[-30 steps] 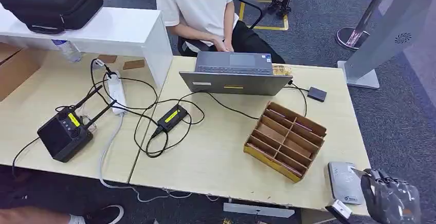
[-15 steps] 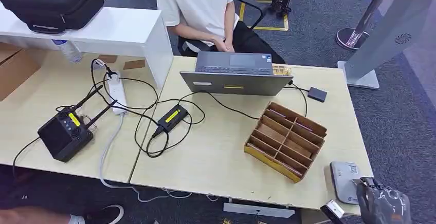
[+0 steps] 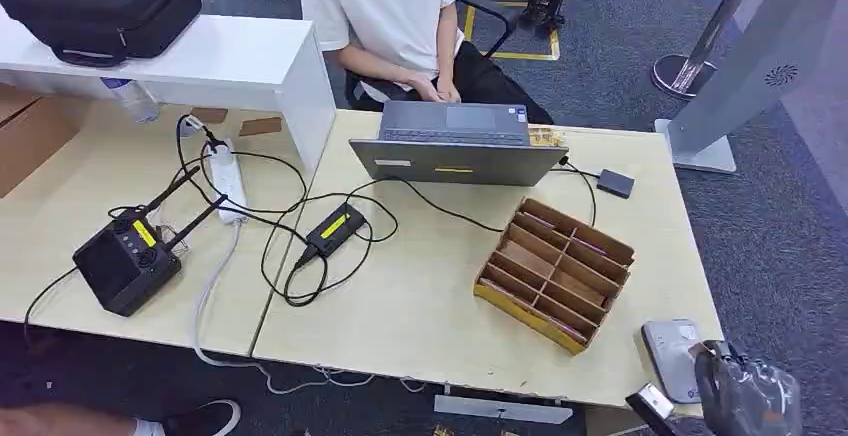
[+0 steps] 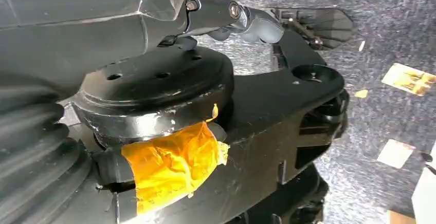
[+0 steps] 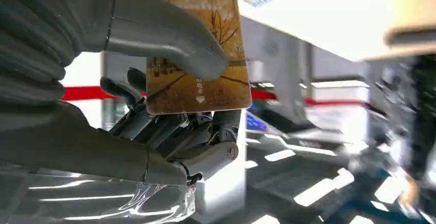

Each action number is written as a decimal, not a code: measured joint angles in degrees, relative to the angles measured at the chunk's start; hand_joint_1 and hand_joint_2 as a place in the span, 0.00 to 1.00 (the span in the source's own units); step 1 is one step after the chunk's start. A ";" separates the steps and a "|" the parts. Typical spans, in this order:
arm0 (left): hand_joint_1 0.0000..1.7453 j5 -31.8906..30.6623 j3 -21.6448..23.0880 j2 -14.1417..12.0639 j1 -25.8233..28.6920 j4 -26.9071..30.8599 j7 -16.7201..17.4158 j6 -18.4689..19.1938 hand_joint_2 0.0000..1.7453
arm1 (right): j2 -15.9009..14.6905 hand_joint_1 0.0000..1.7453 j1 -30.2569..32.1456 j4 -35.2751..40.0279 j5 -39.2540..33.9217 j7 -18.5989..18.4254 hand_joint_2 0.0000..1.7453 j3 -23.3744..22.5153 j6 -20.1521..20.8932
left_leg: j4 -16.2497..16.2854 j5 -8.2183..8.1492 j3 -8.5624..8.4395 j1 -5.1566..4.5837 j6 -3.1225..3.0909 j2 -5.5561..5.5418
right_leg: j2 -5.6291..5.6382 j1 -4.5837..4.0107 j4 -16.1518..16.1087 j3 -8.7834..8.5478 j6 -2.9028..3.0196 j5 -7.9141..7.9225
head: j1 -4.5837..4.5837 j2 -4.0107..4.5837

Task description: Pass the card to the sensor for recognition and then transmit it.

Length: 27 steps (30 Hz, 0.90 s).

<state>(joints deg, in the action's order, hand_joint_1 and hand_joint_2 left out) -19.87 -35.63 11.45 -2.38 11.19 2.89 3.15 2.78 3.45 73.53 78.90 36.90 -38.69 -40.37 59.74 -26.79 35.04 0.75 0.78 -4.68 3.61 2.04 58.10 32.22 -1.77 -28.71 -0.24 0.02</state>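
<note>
My right hand (image 3: pixel 745 396), wrapped in clear plastic, hangs at the table's front right corner, just right of the flat grey sensor (image 3: pixel 672 356). In the right wrist view that hand (image 5: pixel 154 131) pinches a brown hotel card (image 5: pixel 198 49) between the thumb and the fingers, and the card stands upright. A wooden card box (image 3: pixel 555 271) with several compartments sits on the table to the left of the sensor. My left hand (image 4: pixel 247 21) hangs beside my body with a finger stretched out and nothing in it.
A person (image 3: pixel 390 16) sits at the far side behind an open laptop (image 3: pixel 455 146). Cables, a power strip (image 3: pixel 228 181) and a black antenna device (image 3: pixel 125 261) lie on the left table. A grey kiosk stand (image 3: pixel 740 76) rises at the right.
My right hand with the card has sunk slightly beside the sensor. The sensor has shifted and turned slightly; the other things on the table lie as before.
</note>
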 joint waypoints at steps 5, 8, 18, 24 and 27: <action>0.00 -1.64 0.02 -0.09 0.00 0.00 0.00 0.50 1.00 | -3.50 1.00 -1.53 7.72 -7.12 -7.76 1.00 5.91 0.02 | 0.01 0.04 0.01 -0.02 0.02 -0.01 | 0.00 0.02 0.01 0.00 -0.03 0.04 | 0.00 -0.02; 0.00 -2.43 0.04 -0.11 0.00 0.00 0.09 0.66 1.00 | -8.27 1.00 -3.22 11.69 -9.07 -13.93 1.00 11.81 0.02 | 0.01 0.04 0.07 -0.05 0.02 0.07 | 0.07 0.03 0.02 0.01 -0.03 0.06 | 0.02 0.00; 0.00 -6.33 1.11 -0.39 -0.18 0.00 0.37 1.42 1.00 | -23.34 1.00 -26.23 11.54 -5.92 -30.89 1.00 39.02 4.80 | 0.02 0.18 -0.07 -0.01 0.06 0.31 | 0.35 0.01 0.06 0.07 0.00 0.28 | 0.00 0.00; 0.00 -9.60 3.04 -0.50 -0.37 0.00 0.52 2.43 1.00 | -22.55 1.00 -40.87 2.68 -1.52 -35.70 1.00 52.20 7.72 | -0.01 0.28 0.00 0.01 0.09 0.34 | 0.40 -0.01 0.18 0.15 0.07 0.32 | 0.02 0.00; 0.00 -10.97 4.04 -0.59 -0.58 0.00 0.61 2.95 1.00 | -20.16 1.00 -48.27 -4.73 -0.32 -37.82 1.00 59.15 8.57 | 0.00 0.32 -0.01 0.04 0.14 0.23 | 0.33 -0.01 0.18 0.16 0.07 0.32 | 0.02 0.00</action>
<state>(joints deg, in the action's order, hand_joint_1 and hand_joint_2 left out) -30.84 -31.59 10.86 -2.96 11.19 3.50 6.10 -17.38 -44.82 68.80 78.58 -0.92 20.47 -31.80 59.74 -26.47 35.04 0.78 0.92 -4.45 3.94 2.03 58.28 32.37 -1.70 -28.39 -0.22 0.02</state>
